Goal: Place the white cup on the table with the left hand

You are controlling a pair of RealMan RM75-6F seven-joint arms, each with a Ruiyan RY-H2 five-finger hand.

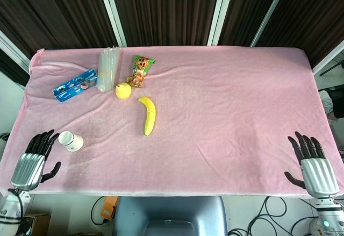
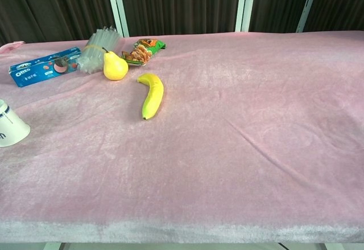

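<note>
Standing near the table's left edge, white cup (image 1: pixel 71 141) clears left hand (image 1: pixel 33 163).

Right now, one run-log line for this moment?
cup: standing on table, released | left hand: open, clear of cup | right hand: open, idle | phase: place done

The tabletop (image 1: pixel 226 112) is covered with a pink cloth (image 1: pixel 242 85) that has soft wrinkles. A banana (image 1: pixel 148 115) lies on it, left of the middle. Just behind the banana, to its left, stands a pear (image 1: pixel 123 91). Behind the pear lies a snack bag (image 1: pixel 140 70), green and orange. Left of the pear lies a bundle of clear plastic (image 1: pixel 107 68), and further left a blue cookie box (image 1: pixel 74 85). Well in front of the box, near the left edge, the white cup (image 1: pixel 70 141) stands upright.
</note>
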